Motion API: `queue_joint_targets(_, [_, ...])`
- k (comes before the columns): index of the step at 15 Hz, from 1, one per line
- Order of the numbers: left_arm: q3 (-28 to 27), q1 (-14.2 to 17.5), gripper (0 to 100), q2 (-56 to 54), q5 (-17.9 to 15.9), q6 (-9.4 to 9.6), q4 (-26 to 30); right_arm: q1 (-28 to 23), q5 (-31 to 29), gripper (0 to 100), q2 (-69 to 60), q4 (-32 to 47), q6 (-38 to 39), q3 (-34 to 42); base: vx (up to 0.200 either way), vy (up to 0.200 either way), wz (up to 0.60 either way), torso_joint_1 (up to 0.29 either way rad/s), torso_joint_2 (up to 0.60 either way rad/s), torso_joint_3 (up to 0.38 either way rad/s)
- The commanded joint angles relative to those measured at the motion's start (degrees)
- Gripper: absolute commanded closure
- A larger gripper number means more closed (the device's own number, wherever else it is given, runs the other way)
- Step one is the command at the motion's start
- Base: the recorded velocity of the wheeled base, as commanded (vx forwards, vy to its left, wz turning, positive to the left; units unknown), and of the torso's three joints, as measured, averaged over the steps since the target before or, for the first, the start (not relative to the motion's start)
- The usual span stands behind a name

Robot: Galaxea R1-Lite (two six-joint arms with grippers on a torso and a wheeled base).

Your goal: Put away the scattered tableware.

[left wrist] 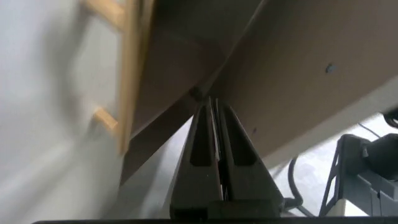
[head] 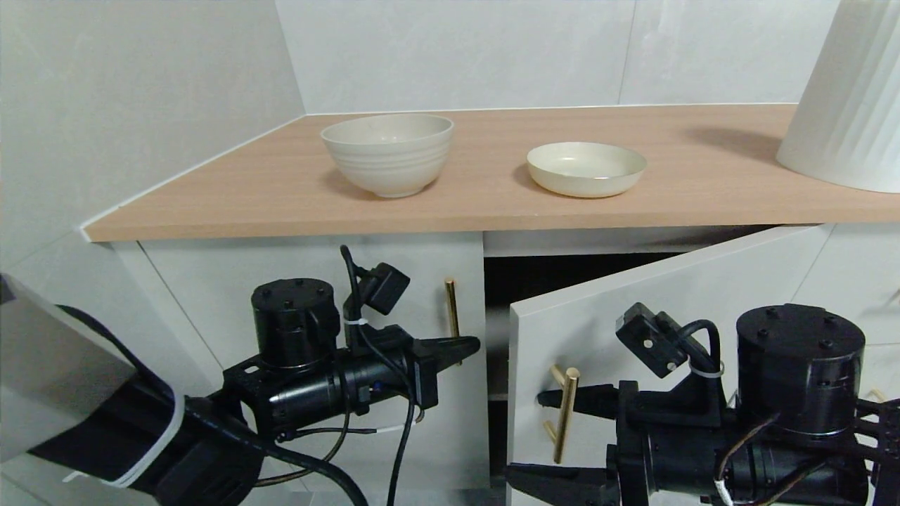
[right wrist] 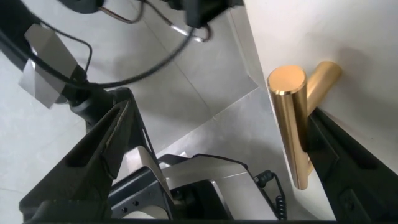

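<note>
Upper centre in the head view, the bowl [head: 387,153] and the shallow dish [head: 586,167] sit near each other on the tabletop [head: 703,161]. Lower left, the left pincer [head: 467,344] is pressed together, in front of the closed door [head: 211,281]. Lower right, the right pincer [head: 555,443] spreads wide around the gold handle [head: 564,414] (on the ajar door [head: 668,295]).

Bright, soft light came from my upper right. The bowl [head: 387,153] and plate [head: 586,169] threw faint shadows leftward on the desk [head: 246,204]. The cabinet opening [head: 562,270] was dark. I saw glare on the brass handle [right wrist: 293,124] in my right wrist view.
</note>
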Motion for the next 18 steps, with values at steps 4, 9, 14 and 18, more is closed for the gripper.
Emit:
queue_joint_targets(4, [-6.12,-2.97,100,6.46,-0.05,-0.15,-1.29,-0.08,-0.21,0,-0.89,0.27,-0.25,1.02,0.0,0.0,0.0,0.0,0.0,0.0])
queue_joint_targets(9, [-6.64,-7.98,100,8.22,0.13,-0.23,-3.58,-0.34,-0.21,0,-0.89,0.27,-1.3,1.73,0.0,0.0,0.0,0.0,0.0,0.0])
queue_joint_targets(14, [-6.29,-9.57,100,9.36,0.13,-4.1,-8.32,-2.89,-0.29,0,-0.98,0.27,-1.3,1.55,0.0,0.0,0.0,0.0,0.0,0.0])
queue_joint_targets(18, [-6.56,-9.65,100,10.77,0.04,-4.37,-10.61,-7.46,-0.47,0,-1.95,-0.61,-1.21,2.69,0.0,0.0,0.0,0.0,0.0,0.0])
